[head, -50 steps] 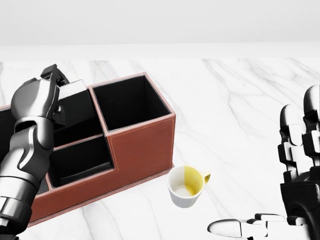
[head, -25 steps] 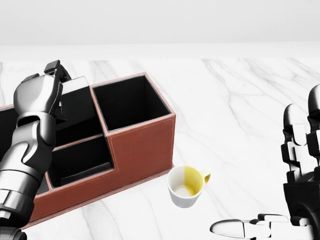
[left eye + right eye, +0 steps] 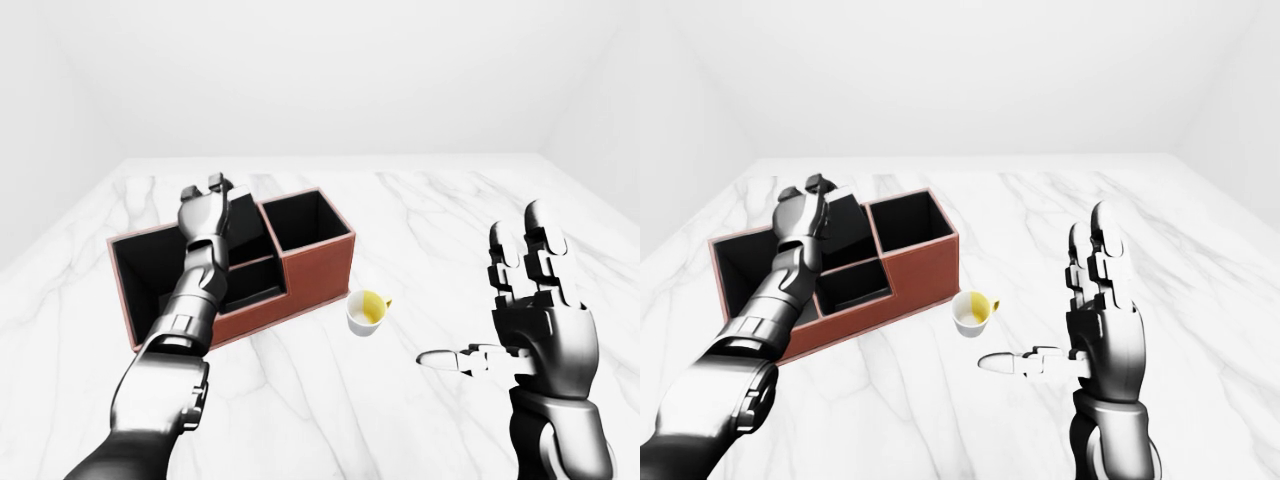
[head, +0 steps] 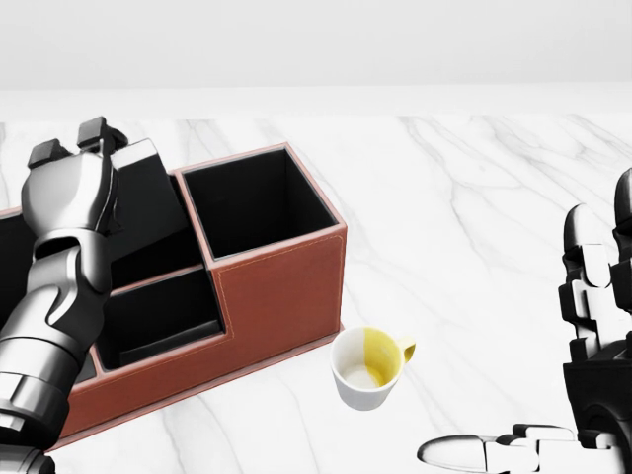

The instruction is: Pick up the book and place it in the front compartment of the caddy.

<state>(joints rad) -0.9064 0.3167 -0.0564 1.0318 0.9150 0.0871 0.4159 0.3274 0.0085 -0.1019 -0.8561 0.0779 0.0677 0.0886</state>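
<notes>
Over the caddy (image 4: 281,286), the left hand (image 4: 74,188) had let go of the dark book (image 4: 148,202); it was already in a compartment. The right hand (image 3: 535,320) stood wide, idle.

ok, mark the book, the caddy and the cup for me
book (image 4: 148,193), head view, dark cover beside the left hand.
caddy (image 4: 281,296), head view, brown outer wall.
cup (image 4: 360,380), head view, white inner wall.

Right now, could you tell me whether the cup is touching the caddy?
Apart. In the head view a strip of marble table shows between the cup and the caddy at its lower right corner.
</notes>
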